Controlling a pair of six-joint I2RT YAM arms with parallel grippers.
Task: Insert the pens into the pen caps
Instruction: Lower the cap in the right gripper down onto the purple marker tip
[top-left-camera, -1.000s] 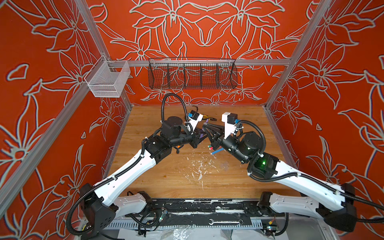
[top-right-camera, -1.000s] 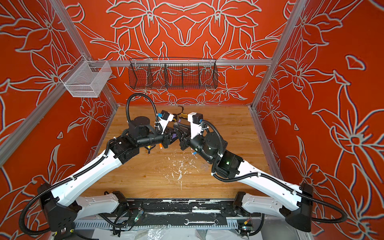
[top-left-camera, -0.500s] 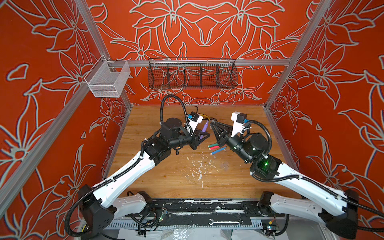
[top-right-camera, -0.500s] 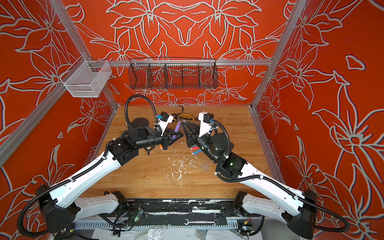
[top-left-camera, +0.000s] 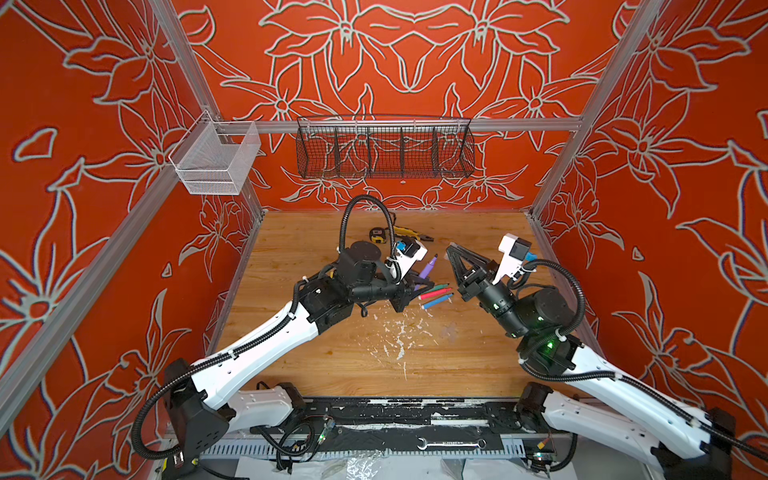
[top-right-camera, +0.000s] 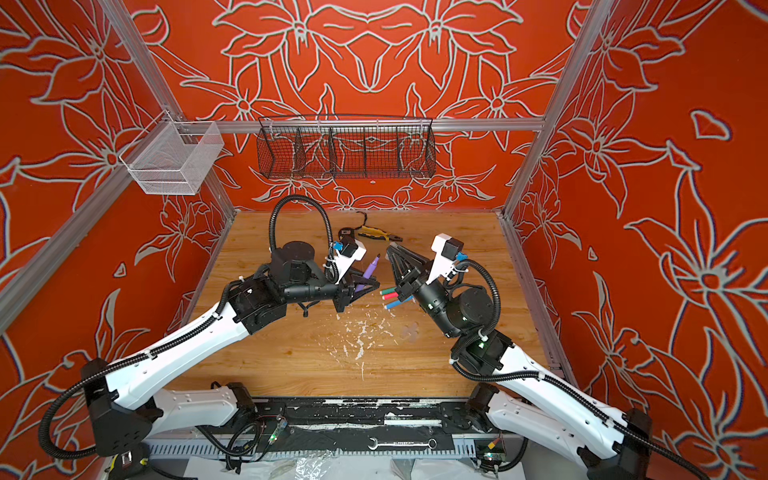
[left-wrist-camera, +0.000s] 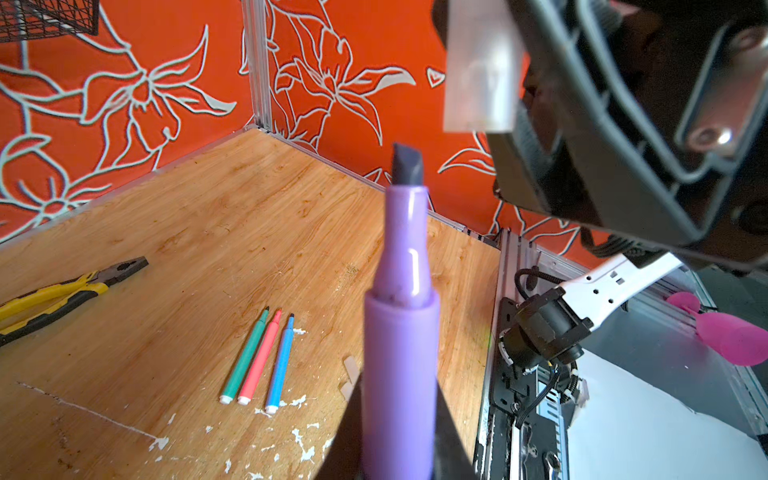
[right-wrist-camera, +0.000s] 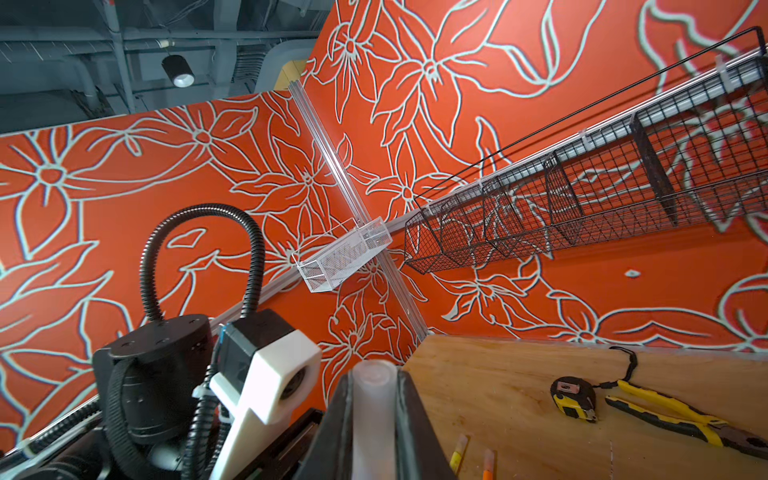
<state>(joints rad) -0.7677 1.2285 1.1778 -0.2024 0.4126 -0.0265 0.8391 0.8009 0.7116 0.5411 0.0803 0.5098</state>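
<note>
Both arms raised over mid-table, grippers facing each other, pen tip and cap apart.
The left gripper (top-left-camera: 417, 283) clamps the purple pen (top-left-camera: 428, 267), tip tilted upward, just nearside of the pliers (top-left-camera: 411, 234). The right gripper (top-left-camera: 449, 249) pinches a clear cap (right-wrist-camera: 371, 409) near the pliers. The green, red and blue pens (left-wrist-camera: 261, 356) lie together, farther nearside.

I see my right end effector (top-left-camera: 449, 248), pinching its small clear plastic cap (right-wrist-camera: 372, 399), pulled back from the left end effector (top-left-camera: 422, 283) and its purple chisel-tipped marker pen (top-left-camera: 429, 267). The slim green pen (top-left-camera: 440, 286), pink-red pen (top-left-camera: 434, 294) and blue pen (top-left-camera: 436, 302) now show fully in the gap.
</note>
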